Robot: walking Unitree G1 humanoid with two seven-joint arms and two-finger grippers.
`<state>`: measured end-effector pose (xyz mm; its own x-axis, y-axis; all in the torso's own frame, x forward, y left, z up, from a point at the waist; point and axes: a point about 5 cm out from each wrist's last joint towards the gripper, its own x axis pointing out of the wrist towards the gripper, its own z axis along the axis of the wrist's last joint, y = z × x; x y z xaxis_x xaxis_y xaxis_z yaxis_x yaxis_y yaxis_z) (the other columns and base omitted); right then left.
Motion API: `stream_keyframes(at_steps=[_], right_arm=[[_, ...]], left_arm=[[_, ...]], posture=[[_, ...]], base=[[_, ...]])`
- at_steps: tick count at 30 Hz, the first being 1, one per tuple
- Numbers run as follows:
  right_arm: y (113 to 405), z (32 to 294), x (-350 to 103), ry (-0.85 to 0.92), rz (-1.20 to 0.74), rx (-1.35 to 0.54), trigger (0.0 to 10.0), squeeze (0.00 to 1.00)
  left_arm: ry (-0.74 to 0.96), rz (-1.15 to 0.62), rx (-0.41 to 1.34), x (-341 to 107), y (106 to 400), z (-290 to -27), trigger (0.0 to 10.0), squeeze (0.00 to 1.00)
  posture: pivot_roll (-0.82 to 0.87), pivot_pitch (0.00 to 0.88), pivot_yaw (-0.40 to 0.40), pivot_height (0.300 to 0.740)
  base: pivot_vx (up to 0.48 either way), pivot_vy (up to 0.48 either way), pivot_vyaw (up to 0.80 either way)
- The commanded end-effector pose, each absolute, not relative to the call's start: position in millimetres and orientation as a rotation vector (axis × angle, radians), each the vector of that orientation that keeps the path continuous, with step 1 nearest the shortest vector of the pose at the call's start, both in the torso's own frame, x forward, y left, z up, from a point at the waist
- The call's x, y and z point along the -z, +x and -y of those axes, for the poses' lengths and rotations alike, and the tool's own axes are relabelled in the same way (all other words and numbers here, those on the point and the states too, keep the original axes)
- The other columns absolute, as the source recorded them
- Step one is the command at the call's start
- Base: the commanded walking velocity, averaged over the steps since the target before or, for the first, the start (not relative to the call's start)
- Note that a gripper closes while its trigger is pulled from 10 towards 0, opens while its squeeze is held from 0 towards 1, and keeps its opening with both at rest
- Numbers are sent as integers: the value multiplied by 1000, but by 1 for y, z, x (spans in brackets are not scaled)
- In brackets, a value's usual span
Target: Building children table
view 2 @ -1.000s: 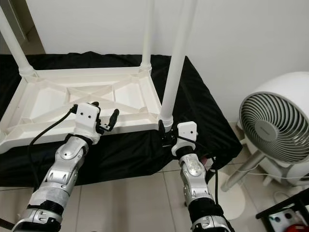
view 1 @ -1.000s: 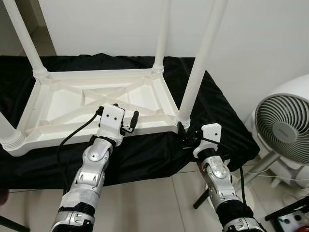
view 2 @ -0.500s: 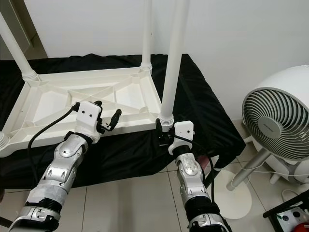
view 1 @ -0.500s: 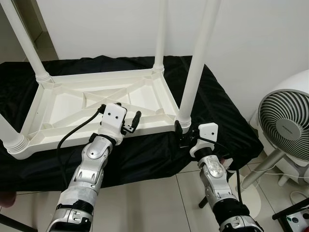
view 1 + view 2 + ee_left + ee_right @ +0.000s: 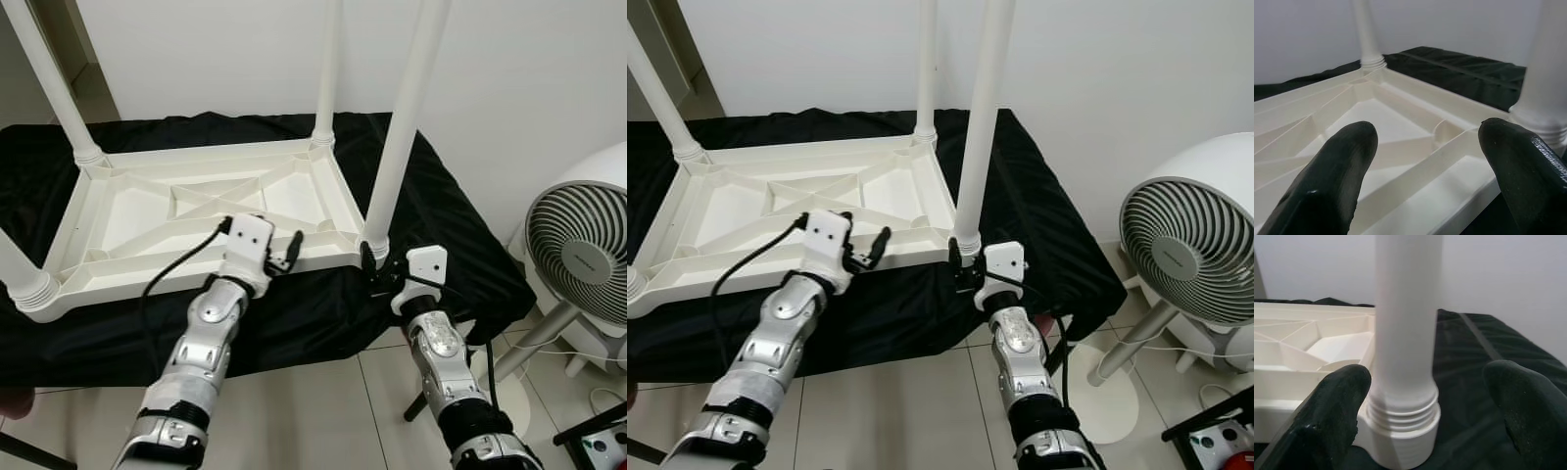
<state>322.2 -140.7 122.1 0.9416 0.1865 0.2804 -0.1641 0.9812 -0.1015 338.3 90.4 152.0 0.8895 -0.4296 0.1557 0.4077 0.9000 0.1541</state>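
A white plastic children table point(image 5: 147, 211) lies upside down on a black cloth point(image 5: 441, 206), its four legs pointing up. My left gripper point(image 5: 277, 257) is open over the table's front rim, with ribbed underside between its fingers point(image 5: 1327, 181) in the left wrist view. My right gripper point(image 5: 377, 272) is open at the base of the near right leg point(image 5: 402, 127). In the right wrist view that leg's threaded collar point(image 5: 1403, 404) stands between the spread fingers point(image 5: 1337, 411), close to one of them.
A white floor fan point(image 5: 578, 259) stands to the right on the tiled floor point(image 5: 323, 411). The far right leg point(image 5: 327, 69), far left leg point(image 5: 54, 83) and near left leg point(image 5: 20, 274) rise around the work area. A white wall is behind.
My left gripper has slid right along the table's front rim, toward the near right leg. The right gripper stays at that leg's base. The camera shifted slightly.
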Motion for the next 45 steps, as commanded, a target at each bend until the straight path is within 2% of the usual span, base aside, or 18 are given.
stream_keyframes(at_steps=[1,9,11,21,26,31,32,34,45], right_arm=[[320,143,-122,-81,296,-173,10000,0],[318,146,-117,-56,268,-161,10000,0],[320,145,-115,-47,252,-167,10000,0],[328,142,-118,-50,231,-206,10000,0],[333,142,-121,-51,234,-211,10000,0],[331,145,-122,-52,244,-190,10000,0],[329,150,-123,-62,260,-168,10000,0],[328,151,-125,-67,271,-157,10000,0],[321,153,-125,-74,298,-120,10000,0]], left_arm=[[125,192,433,-152,340,-92,10000,0],[147,233,384,-158,342,-104,10000,0],[150,260,337,-164,344,-110,10000,0],[165,288,282,-170,343,-121,10000,0],[167,286,266,-168,343,-127,10000,0],[159,275,299,-166,343,-120,10000,0],[150,256,338,-163,345,-111,10000,0],[143,247,360,-162,346,-106,10000,0],[130,231,466,-162,351,-82,10000,0]], posture=[[-139,0,22,740],[-68,0,-70,740],[-11,0,-132,740],[56,0,-187,740],[49,0,-172,740],[7,0,-132,740],[-37,0,-95,740],[-67,0,-70,740],[-151,0,6,740]], base=[[0,0,0],[0,0,0],[0,0,0],[0,0,0],[0,0,0],[0,0,0],[0,0,0],[0,0,0],[0,0,0]])
